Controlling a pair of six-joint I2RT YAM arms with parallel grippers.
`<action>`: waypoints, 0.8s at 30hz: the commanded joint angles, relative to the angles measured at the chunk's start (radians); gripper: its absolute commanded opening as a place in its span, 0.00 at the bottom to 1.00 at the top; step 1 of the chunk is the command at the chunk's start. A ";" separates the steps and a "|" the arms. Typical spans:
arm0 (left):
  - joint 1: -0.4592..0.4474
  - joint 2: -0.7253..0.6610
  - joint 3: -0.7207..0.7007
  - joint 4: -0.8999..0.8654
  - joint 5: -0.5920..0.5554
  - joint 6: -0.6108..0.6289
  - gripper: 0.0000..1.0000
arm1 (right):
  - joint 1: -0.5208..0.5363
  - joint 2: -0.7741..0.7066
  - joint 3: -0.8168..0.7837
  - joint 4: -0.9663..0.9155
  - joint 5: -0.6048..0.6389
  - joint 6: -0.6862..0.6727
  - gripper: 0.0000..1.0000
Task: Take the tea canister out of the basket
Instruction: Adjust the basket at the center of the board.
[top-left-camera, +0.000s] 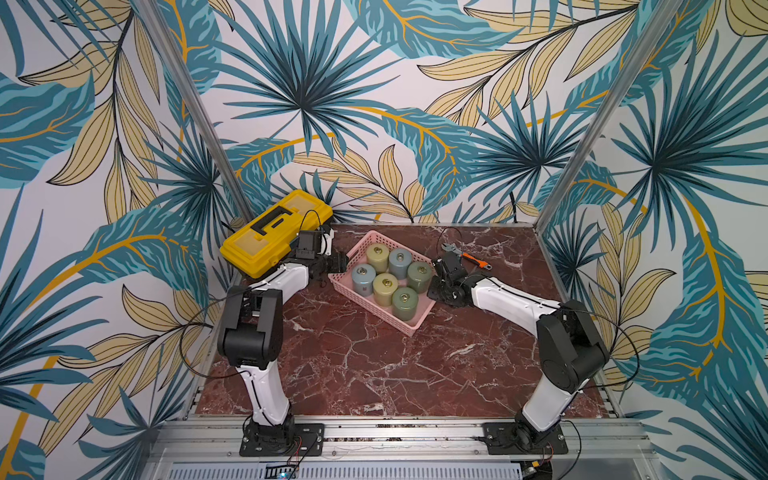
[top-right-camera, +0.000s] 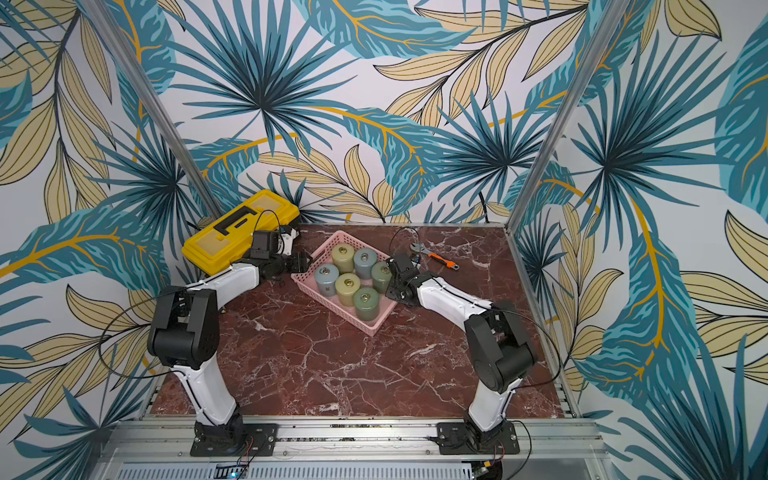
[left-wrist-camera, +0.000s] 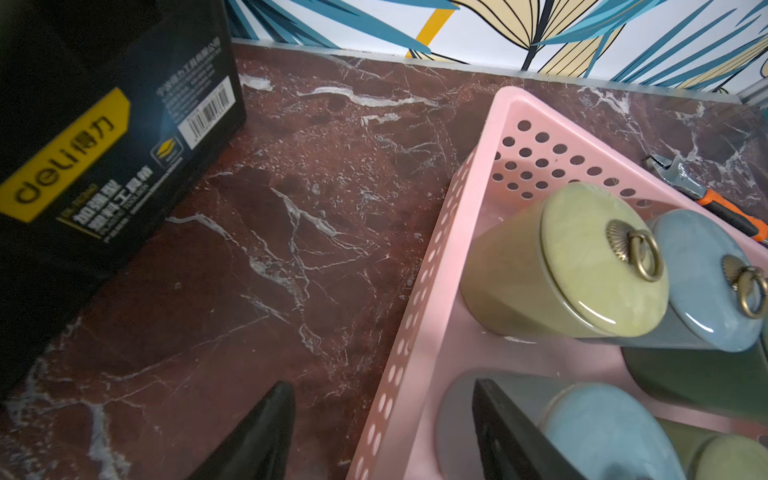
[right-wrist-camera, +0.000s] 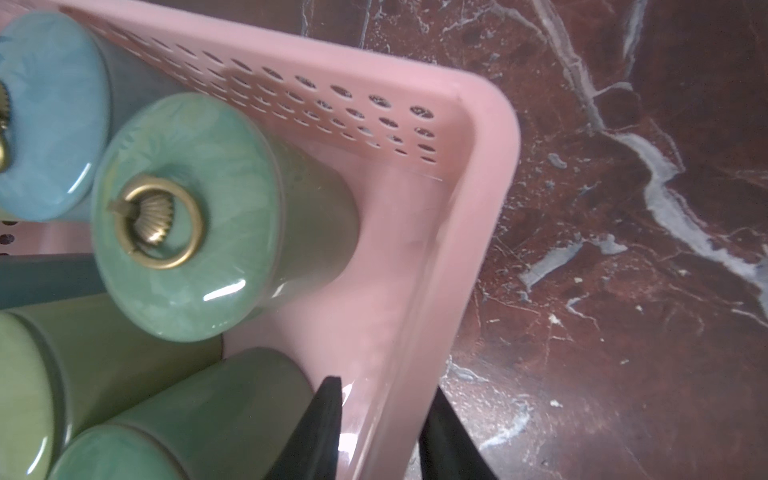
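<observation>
The pink basket (top-left-camera: 409, 330) sits mid-table in both top views and holds several upright tea canisters with brass ring lids, such as a yellow-green one (top-left-camera: 377, 257) and a dark green one (top-left-camera: 405, 303). My left gripper (left-wrist-camera: 381, 386) is open and straddles the basket's left wall (left-wrist-camera: 424, 291), one finger outside and one inside beside a blue canister (left-wrist-camera: 602, 432). My right gripper (right-wrist-camera: 386, 386) is shut on the basket's right wall (right-wrist-camera: 478, 208), with its inner finger next to a green canister (right-wrist-camera: 208, 415). No canister is held.
A yellow toolbox (top-left-camera: 270, 232) stands at the back left, close behind my left arm. An orange-handled wrench (top-left-camera: 473, 259) lies on the marble behind my right gripper. Walls close the table in on the left, right and back.
</observation>
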 joint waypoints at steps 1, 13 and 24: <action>-0.011 0.011 0.056 -0.027 0.016 0.019 0.69 | 0.005 0.023 0.011 0.002 0.000 0.002 0.30; -0.021 0.084 0.133 -0.088 0.017 0.019 0.50 | 0.006 0.031 0.015 -0.003 0.010 -0.020 0.20; -0.038 0.076 0.133 -0.145 0.019 0.019 0.27 | 0.002 0.012 0.018 -0.034 0.038 -0.064 0.20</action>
